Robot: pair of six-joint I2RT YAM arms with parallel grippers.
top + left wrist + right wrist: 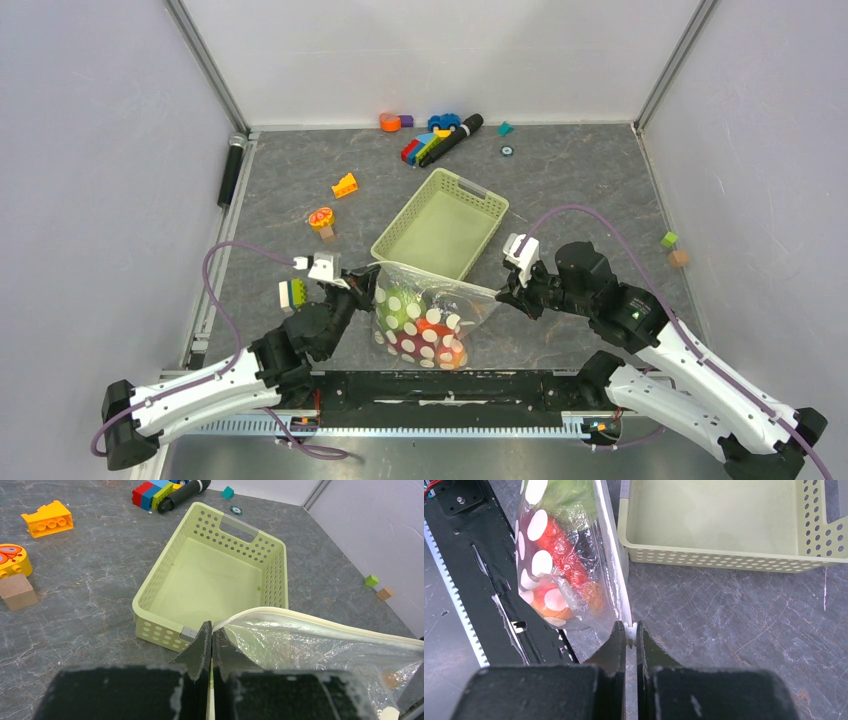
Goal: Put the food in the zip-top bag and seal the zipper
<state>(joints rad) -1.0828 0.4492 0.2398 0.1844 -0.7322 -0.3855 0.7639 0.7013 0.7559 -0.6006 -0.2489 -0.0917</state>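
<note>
On the left of the grey marbled table [280,190] lie a yellow-orange building block [345,185] and a round orange-topped brick [321,218], well apart from the arms. The left gripper [210,630] has its jaws pressed together on the left end of the thin pale zipper strip [310,625]. The clear floppy plastic bag printed with white dots [425,320] sags between both grippers, with green, red and orange toy food [559,550] inside. Just behind it stands a pale green slotted plastic basket [405,208]. The right gripper [631,627] is closed on the strip's right end. Two small cubes [674,248] sit far right.
</note>
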